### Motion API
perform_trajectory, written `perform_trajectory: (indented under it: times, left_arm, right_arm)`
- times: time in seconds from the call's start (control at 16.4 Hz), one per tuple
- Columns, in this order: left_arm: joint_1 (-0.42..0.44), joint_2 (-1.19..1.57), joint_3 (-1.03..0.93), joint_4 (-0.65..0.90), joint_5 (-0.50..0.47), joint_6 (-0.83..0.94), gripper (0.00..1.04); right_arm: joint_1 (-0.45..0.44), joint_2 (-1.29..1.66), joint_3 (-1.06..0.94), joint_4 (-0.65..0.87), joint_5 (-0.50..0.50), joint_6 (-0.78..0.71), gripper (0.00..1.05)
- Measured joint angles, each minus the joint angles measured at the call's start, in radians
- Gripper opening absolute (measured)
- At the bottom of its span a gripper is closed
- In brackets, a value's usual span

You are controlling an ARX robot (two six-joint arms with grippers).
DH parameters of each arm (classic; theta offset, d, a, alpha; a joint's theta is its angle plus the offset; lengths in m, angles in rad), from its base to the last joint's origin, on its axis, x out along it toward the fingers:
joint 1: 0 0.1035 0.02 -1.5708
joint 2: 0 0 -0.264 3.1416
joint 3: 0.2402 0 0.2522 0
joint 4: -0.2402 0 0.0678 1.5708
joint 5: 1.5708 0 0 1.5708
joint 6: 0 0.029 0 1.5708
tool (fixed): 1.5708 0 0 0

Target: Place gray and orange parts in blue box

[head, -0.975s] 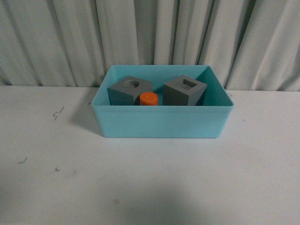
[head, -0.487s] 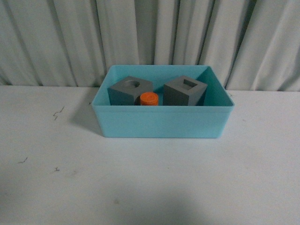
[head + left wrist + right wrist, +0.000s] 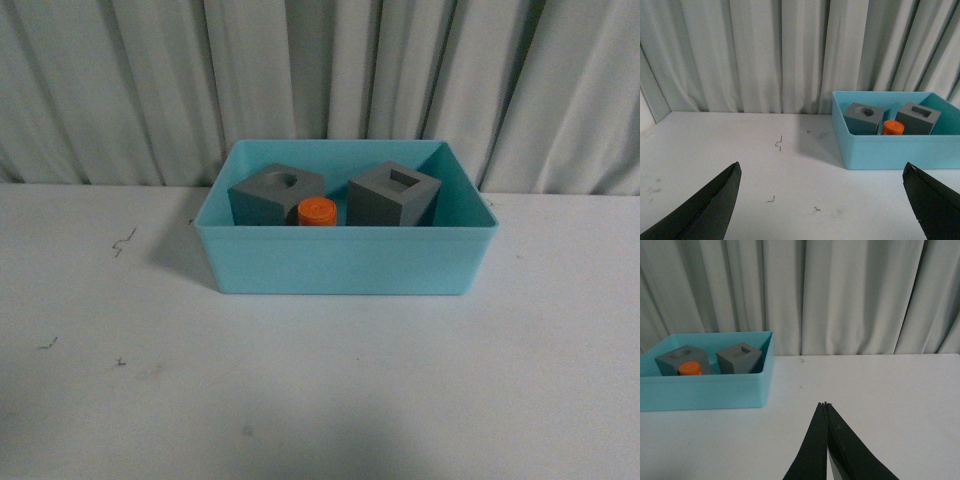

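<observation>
- All three parts already sit inside the blue box [image 3: 345, 258] on the white desk [image 3: 320, 390]: the gray cube with the round hole [image 3: 276, 194] toward the robot's left, the gray cube with the square hole [image 3: 394, 194] toward its right, and the orange cylinder [image 3: 317, 212] between them, close to the front wall.
- The task looks finished; nothing of it lies outside the box.
- The left gripper [image 3: 822, 200] hangs above the desk, well apart from the box, with its jaws spread wide and empty.
- The right gripper [image 3: 825, 405] is also clear of the box, its jaws pressed together with nothing between them.
- Handling, as a guess: the cubes look like stiff, matte, printed plastic, probably light. Flat opposite side faces would give the surest hold, and the matte finish should resist slipping.
- The cylinder is smaller, and round, so it may roll or twist. Gripping it across its sides near the top seems best, though the cubes on either side leave little room.
- The box itself looks rigid, with smooth sloped walls. Its rim would be the place to pinch.
</observation>
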Motion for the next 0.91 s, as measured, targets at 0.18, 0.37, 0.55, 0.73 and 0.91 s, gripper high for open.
perform_trajectory:
  times: [0.18, 0.37, 0.55, 0.73, 0.91]
  left_arm:
    - [0.000, 0.000, 0.000, 0.000, 0.000, 0.000, 0.98]
    - [0.000, 0.000, 0.000, 0.000, 0.000, 0.000, 0.98]
    - [0.000, 0.000, 0.000, 0.000, 0.000, 0.000, 0.98]
    - [0.000, 0.000, 0.000, 0.000, 0.000, 0.000, 0.98]
    - [0.000, 0.000, 0.000, 0.000, 0.000, 0.000, 0.98]
  right_arm:
    - [0.000, 0.000, 0.000, 0.000, 0.000, 0.000, 0.25]
    - [0.000, 0.000, 0.000, 0.000, 0.000, 0.000, 0.60]
    - [0.000, 0.000, 0.000, 0.000, 0.000, 0.000, 0.96]
    - [0.000, 0.000, 0.000, 0.000, 0.000, 0.001, 0.98]
    - [0.000, 0.000, 0.000, 0.000, 0.000, 0.001, 0.98]
